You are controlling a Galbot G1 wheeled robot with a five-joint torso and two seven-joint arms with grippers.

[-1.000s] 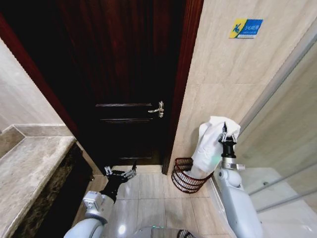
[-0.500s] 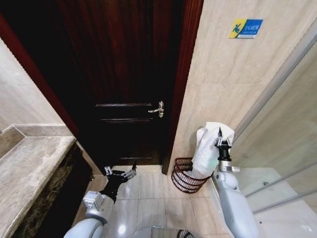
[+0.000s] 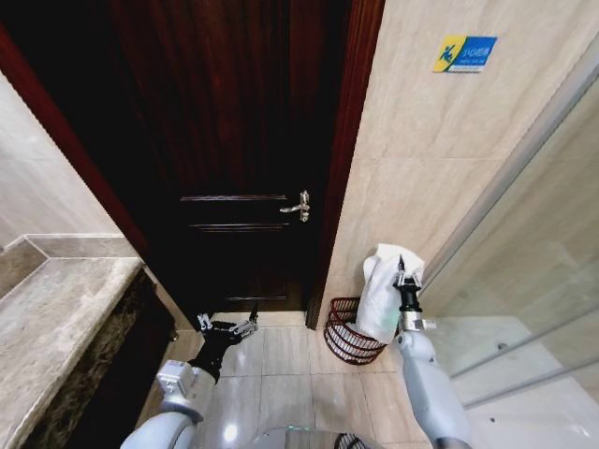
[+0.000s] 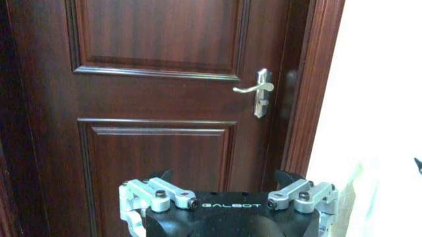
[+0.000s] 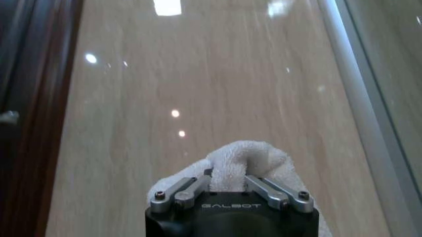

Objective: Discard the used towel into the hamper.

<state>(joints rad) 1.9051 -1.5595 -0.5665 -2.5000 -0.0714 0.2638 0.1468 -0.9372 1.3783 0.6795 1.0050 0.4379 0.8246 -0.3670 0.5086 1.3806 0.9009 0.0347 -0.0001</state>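
Towel (image 3: 384, 290) first: white terry cloth, pinched at its top fold in my right gripper (image 3: 401, 272), the rest hanging down in a loose bundle. Its lower end dips into the hamper (image 3: 348, 339), whether it touches the bottom I cannot tell. From the right wrist view the towel (image 5: 247, 165) bulges up between my two fingers (image 5: 267, 190), which are closed tight on the cloth, with mostly pale wall tile (image 5: 197, 89) beyond.

My hamper stands on the tiled floor (image 3: 281, 374), tucked in the corner where the beige wall (image 3: 421, 159) meets the door frame (image 3: 348, 140). It is a round basket of dark red-brown bars, tilted slightly in my view, its rim showing to the left of the hanging cloth. My right forearm rises just beside it, between the basket and the glass shower panel (image 3: 524, 262).

My left gripper (image 3: 227, 327) hangs low before the dark wooden door (image 3: 234, 122), well apart from the hamper, holding nothing. In the left wrist view its fingers (image 4: 158, 190) are spread wide, and the gripper (image 4: 228, 180) points at the door's lower panel, with the silver lever handle (image 4: 258, 91) above and toward the frame side.

A marble counter (image 3: 56, 318) runs along my left, its near corner close to my left arm. High on the wall sits a small blue and yellow sign (image 3: 464, 53).
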